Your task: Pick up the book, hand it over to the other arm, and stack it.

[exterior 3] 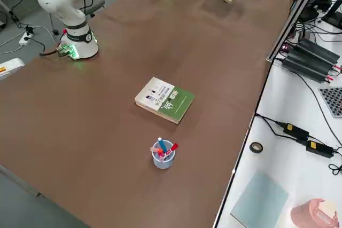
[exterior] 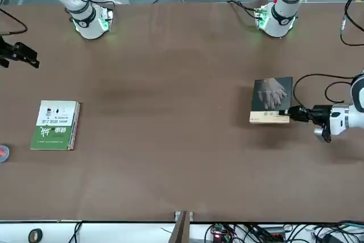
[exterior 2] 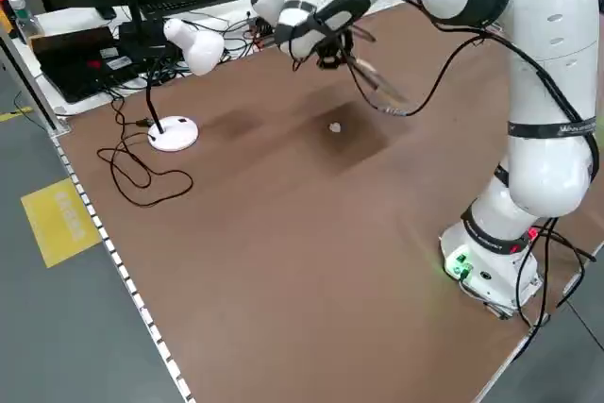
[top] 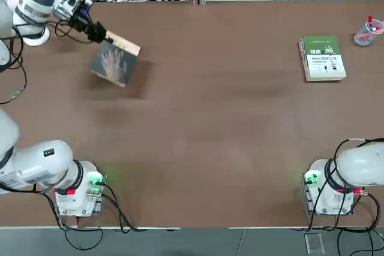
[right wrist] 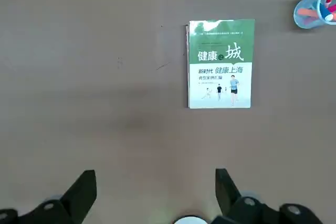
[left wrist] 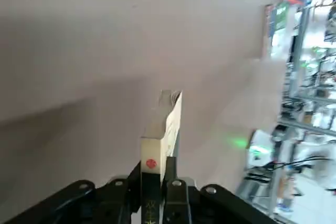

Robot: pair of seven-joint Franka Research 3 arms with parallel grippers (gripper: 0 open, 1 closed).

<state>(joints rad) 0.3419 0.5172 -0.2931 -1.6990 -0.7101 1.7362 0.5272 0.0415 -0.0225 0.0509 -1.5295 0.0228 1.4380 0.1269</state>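
The book (top: 116, 63), a thin dark grey paperback with a pale hand on its cover, hangs tilted above the table at the far left, casting a shadow below. My left gripper (top: 107, 38) is shut on its tan-banded edge. The front view shows the same grip, gripper (exterior: 292, 112) on book (exterior: 272, 96), and in the left wrist view the book (left wrist: 167, 127) stands edge-on between the fingers. My right gripper (exterior: 20, 55) hovers open at the far right. It is high above the thicker green-and-white book (right wrist: 221, 64), its fingers (right wrist: 80, 191) spread with nothing between them.
The green-and-white book (top: 323, 58) lies flat near the table's far right. A clear cup of pens (top: 367, 31) stands just beyond it toward the right edge. Cables and electronics line the bench past the far edge. A white stand (exterior 2: 177, 132) sits off the left side.
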